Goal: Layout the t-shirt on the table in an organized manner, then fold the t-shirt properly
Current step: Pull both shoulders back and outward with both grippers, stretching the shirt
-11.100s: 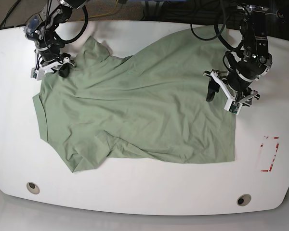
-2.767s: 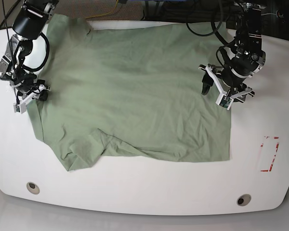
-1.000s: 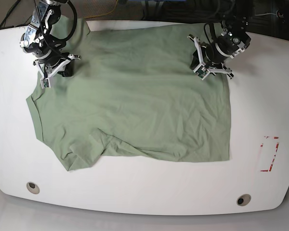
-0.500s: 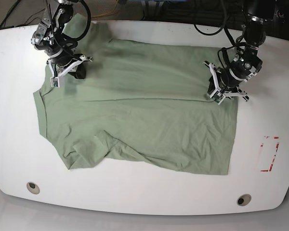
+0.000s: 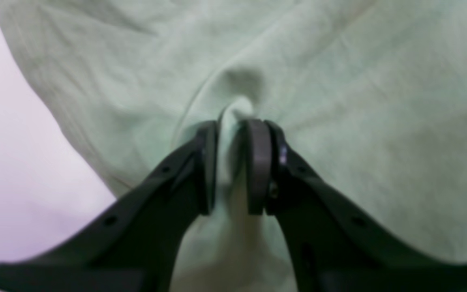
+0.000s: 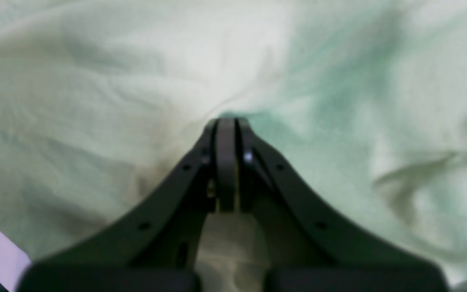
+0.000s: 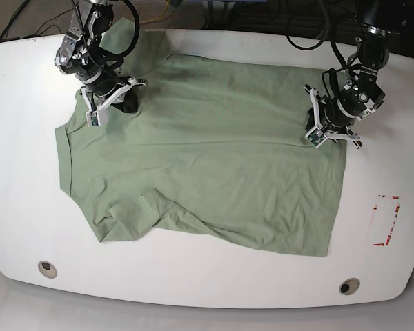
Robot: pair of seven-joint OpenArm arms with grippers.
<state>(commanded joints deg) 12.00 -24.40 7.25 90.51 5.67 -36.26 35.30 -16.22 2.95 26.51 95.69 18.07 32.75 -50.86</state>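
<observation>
Two grippers: left gripper (image 5: 231,162) and right gripper (image 6: 226,162), jaws clamped on cloth.
T-shirt (image 7: 207,148): spread on counter (image 7: 193,283), near sleeve apparently bunched.
Technique: pull evenly, keeping cloth taut and low.

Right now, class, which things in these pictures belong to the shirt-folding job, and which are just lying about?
Belong to the job:
t-shirt, spread out, wrinkled
table under it
left gripper, jaws pinching cloth
right gripper, jaws shut on cloth

Just lying about:
red tape marks
two grey grommets, near the table's front edge
</observation>
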